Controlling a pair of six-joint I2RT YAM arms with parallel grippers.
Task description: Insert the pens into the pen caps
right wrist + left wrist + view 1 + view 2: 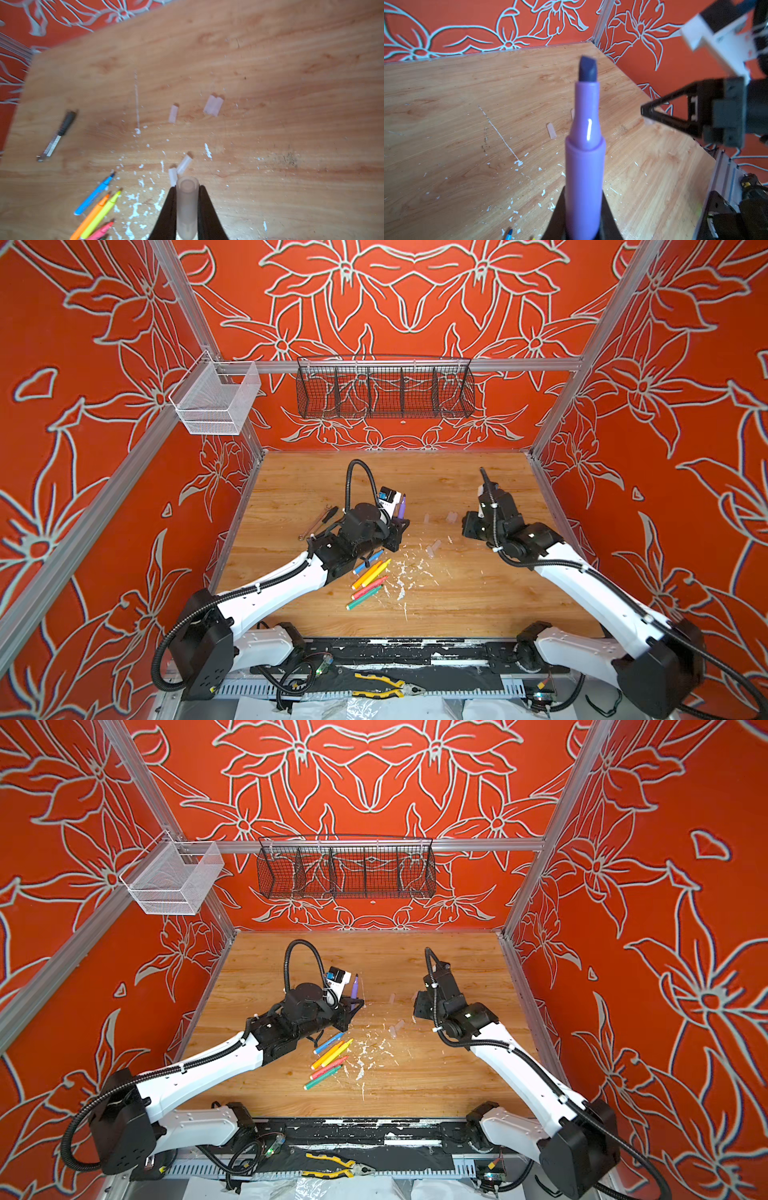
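Left wrist: purple pen in gripper

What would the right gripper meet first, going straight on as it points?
The right gripper would probably meet the table near the two loose pen caps just ahead of its held cap; depth unclear.

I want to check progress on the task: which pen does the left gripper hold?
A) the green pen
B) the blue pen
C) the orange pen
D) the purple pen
D: the left gripper is shut on the purple pen, whose dark tip sticks out beyond the jaws.
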